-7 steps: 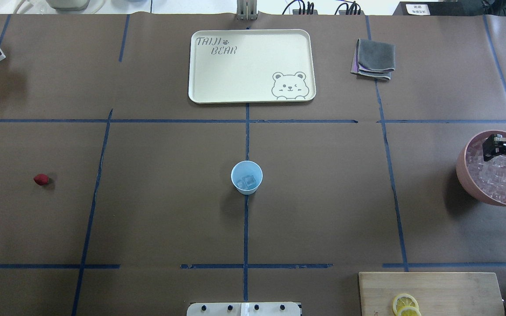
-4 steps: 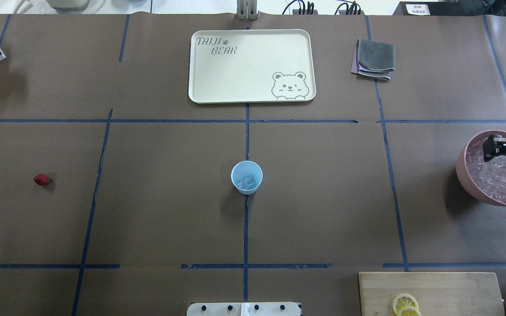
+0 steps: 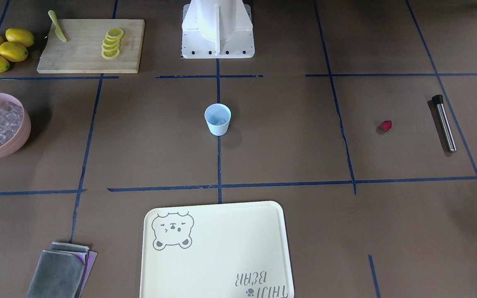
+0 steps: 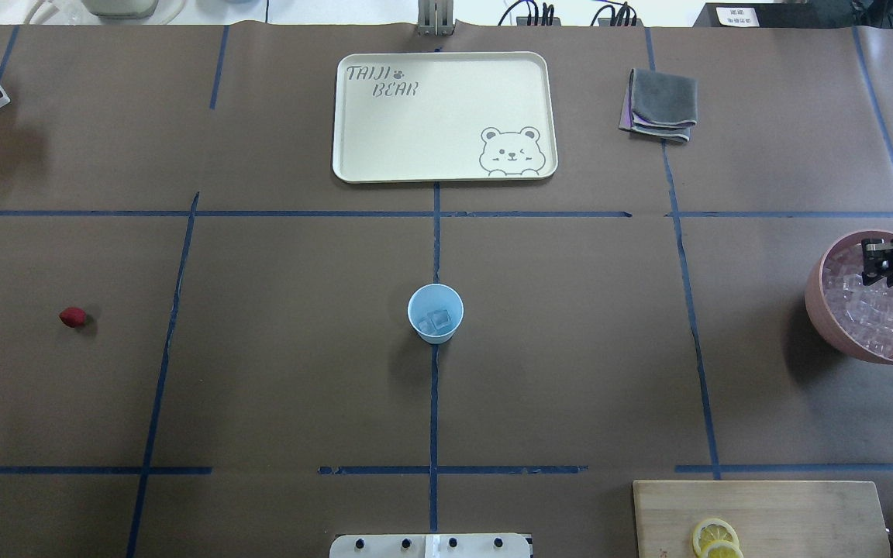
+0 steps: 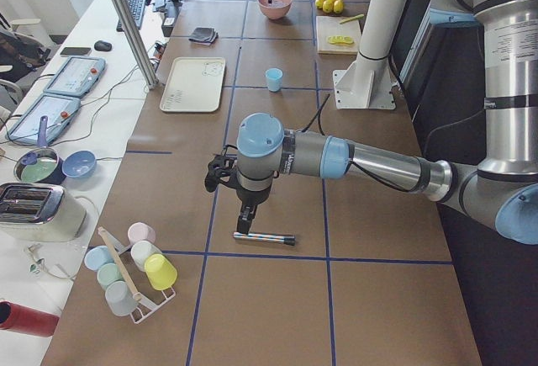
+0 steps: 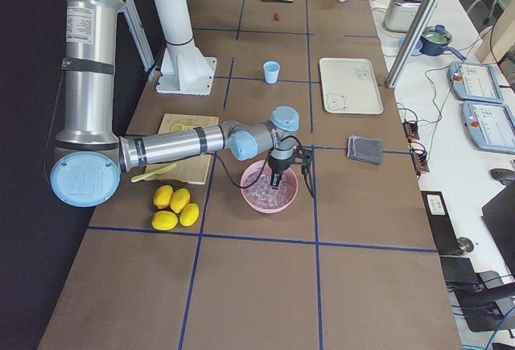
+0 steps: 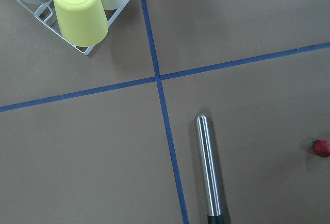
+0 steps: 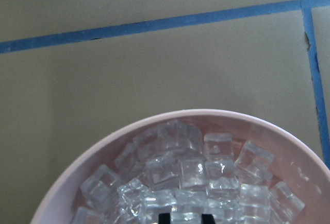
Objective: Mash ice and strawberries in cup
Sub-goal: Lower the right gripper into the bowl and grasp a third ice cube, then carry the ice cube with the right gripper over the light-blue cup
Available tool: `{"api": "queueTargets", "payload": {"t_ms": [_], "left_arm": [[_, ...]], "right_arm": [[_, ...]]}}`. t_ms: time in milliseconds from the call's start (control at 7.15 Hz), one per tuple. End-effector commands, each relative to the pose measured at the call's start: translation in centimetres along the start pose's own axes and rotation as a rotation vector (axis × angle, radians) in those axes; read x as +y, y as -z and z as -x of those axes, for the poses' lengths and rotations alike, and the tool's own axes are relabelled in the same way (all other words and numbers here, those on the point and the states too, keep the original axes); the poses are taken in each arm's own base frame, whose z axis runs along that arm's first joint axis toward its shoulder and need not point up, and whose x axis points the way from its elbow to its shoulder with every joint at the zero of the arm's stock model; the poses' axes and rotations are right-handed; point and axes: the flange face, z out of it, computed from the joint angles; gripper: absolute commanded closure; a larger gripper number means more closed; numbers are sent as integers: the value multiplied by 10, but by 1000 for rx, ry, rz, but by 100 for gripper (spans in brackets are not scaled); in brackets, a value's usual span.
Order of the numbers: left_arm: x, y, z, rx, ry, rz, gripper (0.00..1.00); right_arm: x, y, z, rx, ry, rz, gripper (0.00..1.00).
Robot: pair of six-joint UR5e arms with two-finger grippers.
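Pale blue cup (image 4: 435, 313) stands mid-table, a few ice cubes (image 4: 437, 320) inside; the strawberry (image 4: 72, 316) lies far left. At the pink bowl (image 4: 817, 304) on the right, the right gripper (image 4: 874, 260) sinks parted fingertips (image 8: 164, 217) among cubes. I cannot tell whether it grips one; taking one squarely looks wisest. The left gripper (image 5: 245, 214) hangs over a steel muddler (image 5: 263, 237), finger state untellable.
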Motion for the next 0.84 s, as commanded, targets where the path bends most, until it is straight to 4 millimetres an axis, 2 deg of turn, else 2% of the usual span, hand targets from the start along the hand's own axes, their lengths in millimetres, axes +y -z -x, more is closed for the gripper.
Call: {"api": "queueTargets", "payload": {"t_ms": [0,280,420,559,699], "left_arm": [[1,-1,1,0,3,2,0],[1,-2,2,1,5,5,0],[2,-3,3,1,7,7,0],[2,-4,3,2,7,9,0],[6,-6,5,2,13,14,0]], "right_arm": [[12,51,21,-55,35,-67,100],[22,101,49,-85,57,-113,100],[16,114,70,-108,83,-140,100],[13,115,109,-108,122,-117,100],[11,125,163,-106,167,-109,99]]}}
